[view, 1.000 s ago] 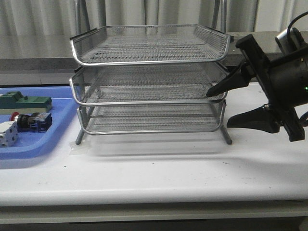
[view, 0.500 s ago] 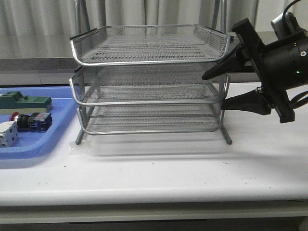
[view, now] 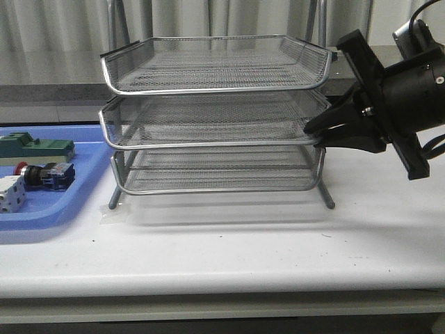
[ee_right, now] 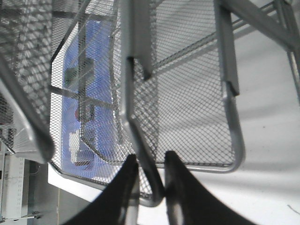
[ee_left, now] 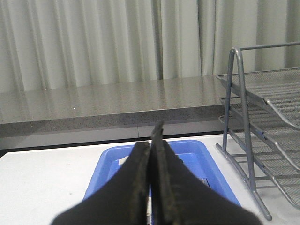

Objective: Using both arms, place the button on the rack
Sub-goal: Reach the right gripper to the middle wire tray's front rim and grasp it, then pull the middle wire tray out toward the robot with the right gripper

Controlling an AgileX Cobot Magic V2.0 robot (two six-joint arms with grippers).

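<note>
The button (view: 43,174), with its red head and black-and-blue body, lies on its side in the blue tray (view: 69,203) at the left. The silver wire-mesh rack (view: 215,118) stands mid-table. My right gripper (view: 314,132) is at the rack's right front corner, its fingers closing on the rim of the middle tier. The right wrist view shows the rim (ee_right: 137,136) between the two fingers of that gripper (ee_right: 149,161). My left gripper (ee_left: 151,136) is shut and empty, in front of the blue tray (ee_left: 197,150); it is out of the front view.
A flat green block (view: 38,147) and a white-grey block (view: 10,193) share the blue tray with the button. The rack's posts (ee_left: 234,93) rise to the right of the left gripper. A grey ledge and curtains run behind the table.
My right gripper, open a second ago beside the rack, rose to the middle tier and is closing on its rim. The middle tier has shifted slightly left. The button has not moved.
</note>
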